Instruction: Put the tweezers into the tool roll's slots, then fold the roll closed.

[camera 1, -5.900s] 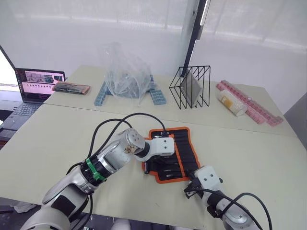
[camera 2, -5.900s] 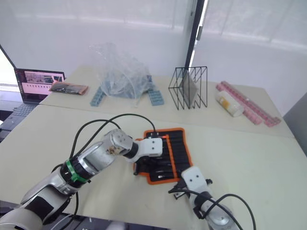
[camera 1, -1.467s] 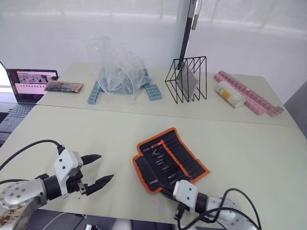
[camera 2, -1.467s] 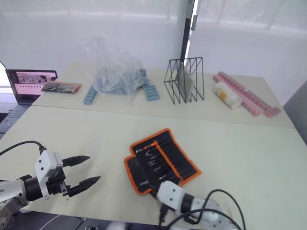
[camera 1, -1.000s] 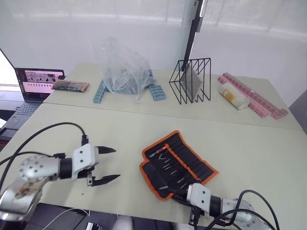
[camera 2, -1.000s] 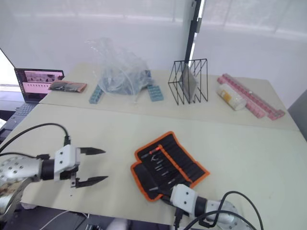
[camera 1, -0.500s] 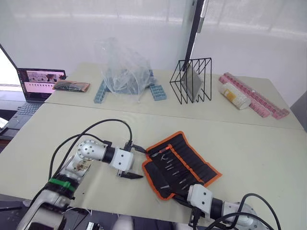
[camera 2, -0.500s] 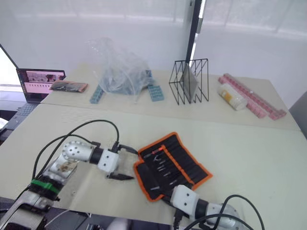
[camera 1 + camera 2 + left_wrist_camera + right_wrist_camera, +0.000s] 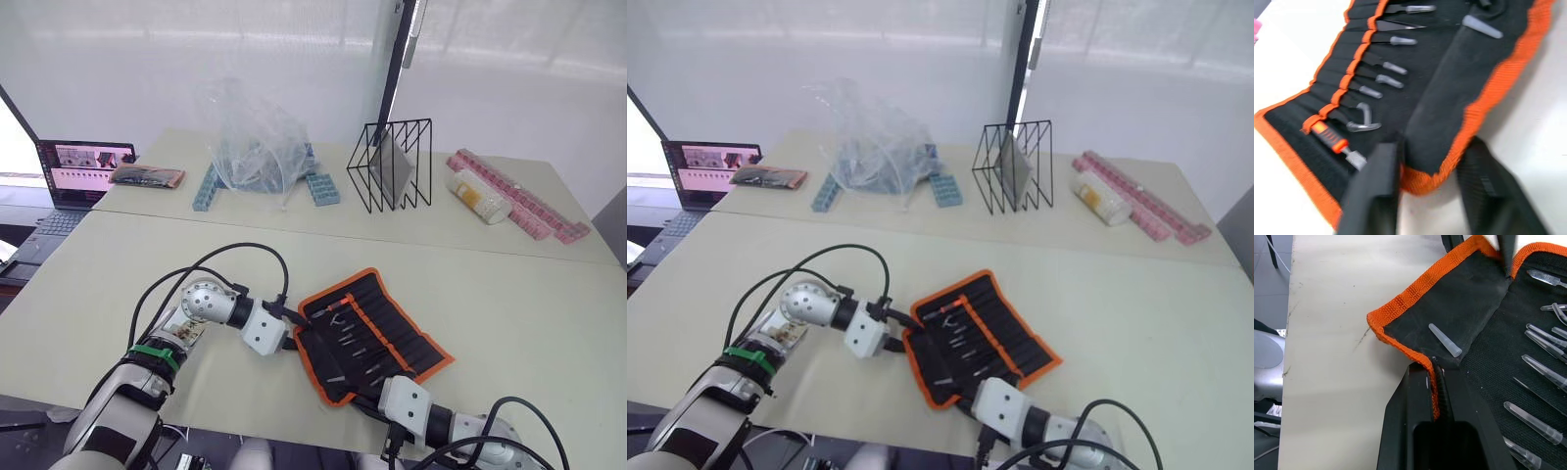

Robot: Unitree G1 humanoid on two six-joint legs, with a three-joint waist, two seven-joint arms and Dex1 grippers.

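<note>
The tool roll (image 9: 374,336) lies open on the table's (image 9: 549,294) near side, tweezers (image 9: 1382,80) seated in its slots. It is soft, limp fabric and will likely sag unless held by the stiffer orange edging. The left gripper (image 9: 1425,183) straddles the flap's corner, fingers spread — 0.5 s ago it was just beside the roll. The right gripper (image 9: 1436,391) pinches the near edge.

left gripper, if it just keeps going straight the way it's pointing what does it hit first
The left gripper would meet the tool roll first: its open fingers already straddle the roll's orange-edged flap, so going on would probably push into that flap, then the tweezers in their slots.
</note>
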